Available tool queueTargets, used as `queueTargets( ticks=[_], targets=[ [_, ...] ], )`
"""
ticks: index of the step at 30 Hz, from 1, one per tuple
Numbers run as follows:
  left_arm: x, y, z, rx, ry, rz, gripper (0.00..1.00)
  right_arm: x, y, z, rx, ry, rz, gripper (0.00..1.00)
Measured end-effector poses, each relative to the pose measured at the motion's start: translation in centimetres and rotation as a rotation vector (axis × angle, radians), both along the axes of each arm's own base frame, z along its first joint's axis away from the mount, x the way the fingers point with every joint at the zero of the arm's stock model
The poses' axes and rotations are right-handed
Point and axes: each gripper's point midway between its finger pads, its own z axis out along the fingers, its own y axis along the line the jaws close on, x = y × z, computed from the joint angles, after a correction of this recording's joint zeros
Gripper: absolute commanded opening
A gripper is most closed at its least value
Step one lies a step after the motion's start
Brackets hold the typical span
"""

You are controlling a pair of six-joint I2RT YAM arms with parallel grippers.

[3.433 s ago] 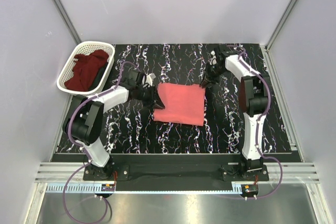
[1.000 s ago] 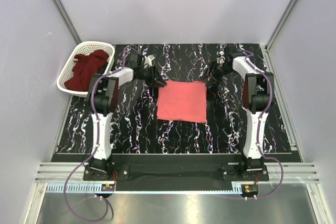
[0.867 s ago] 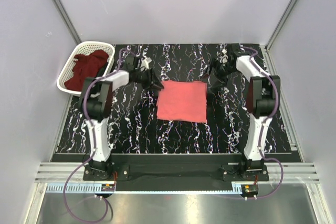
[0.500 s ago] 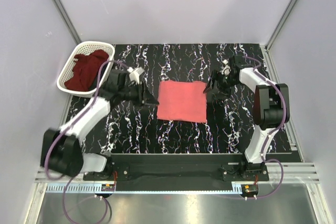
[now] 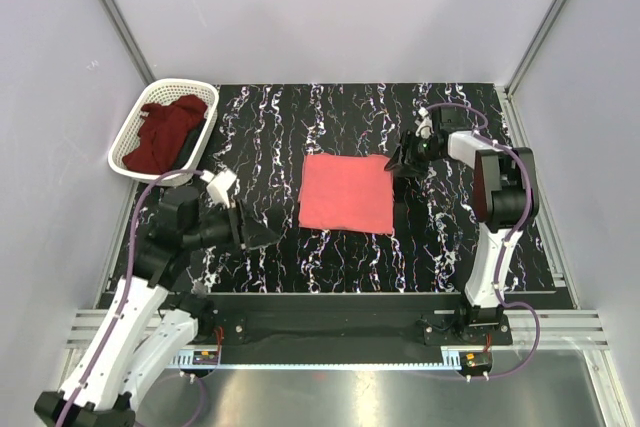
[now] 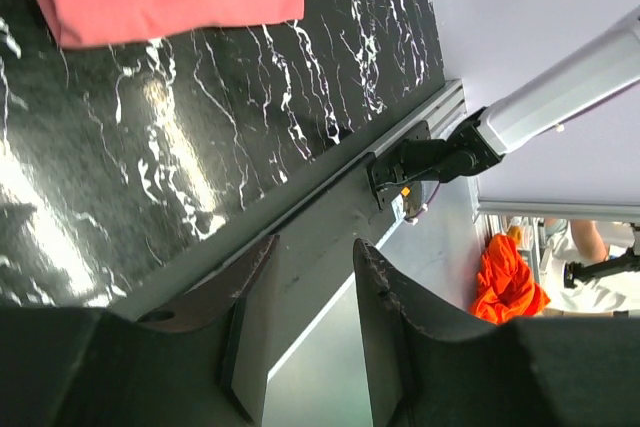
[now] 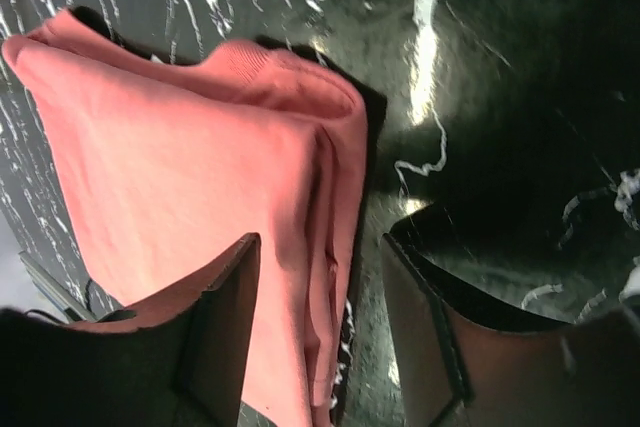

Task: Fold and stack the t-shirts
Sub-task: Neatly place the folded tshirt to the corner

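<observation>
The folded salmon-pink t-shirt is laid flat on the desk; the right fingers are spread astride its far right corner, contact unclear; the left fingers, spread and empty, are held near-left of it; the maroon t-shirt, partly hidden, is bunched in the basket far left.

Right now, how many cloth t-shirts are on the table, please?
2: a folded salmon-pink t-shirt flat mid-table, and a crumpled dark maroon t-shirt in the white plastic lattice basket far left; others may hide beneath.

pink t-shirt: matt soft cloth | table: glossy black marble-look | basket: white plastic lattice
</observation>
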Motion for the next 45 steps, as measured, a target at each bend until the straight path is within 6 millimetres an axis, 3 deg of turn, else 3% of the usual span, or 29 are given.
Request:
queueTargets(
  ticks=[6,12,13,14,17,23,26,29,36,40,45],
  targets=[
    [-1.2,0.7,-0.6,0.022,0.048,0.03,0.41,0.4,0.8,-0.2,0.036,-0.026,0.014,0.5],
    [-0.5,0.7,-0.1,0.057,0.086,0.029,0.42,0.0,1.2,-0.6,0.057,-0.009,0.004,0.38],
    [-0.3,0.7,0.1,0.067,0.085,0.023,0.42,0.0,1.2,-0.7,0.058,-0.003,-0.002,0.32],
    [0.0,0.6,0.4,0.073,0.078,0.018,0.42,0.0,1.2,-0.8,0.057,0.003,-0.007,0.2],
    [0.8,0.5,1.2,0.096,0.055,-0.004,0.42,-0.2,1.2,-1.4,0.056,0.031,-0.024,0.03],
    [1.4,0.8,0.4,0.157,0.034,-0.048,0.42,0.3,0.3,-1.3,-0.061,0.061,-0.078,0.0],
    [1.6,1.1,-0.4,0.198,0.032,-0.063,0.42,2.0,-1.7,-0.8,-0.241,0.054,-0.118,0.0],
    [1.6,1.3,-1.1,0.222,0.018,-0.071,0.41,5.1,-4.6,0.1,-0.422,0.019,-0.164,0.0],
    [1.1,2.3,-3.3,0.33,0.012,-0.087,0.38,11.1,-12.6,2.3,-0.85,-0.075,-0.237,0.0],
    [1.0,2.9,-4.2,0.39,0.02,-0.09,0.37,14.0,-16.7,2.7,-0.989,-0.111,-0.254,0.0],
    [1.2,3.6,-5.1,0.438,0.044,-0.08,0.37,16.1,-22.7,2.2,-1.09,-0.126,-0.299,0.0]
  ],
)
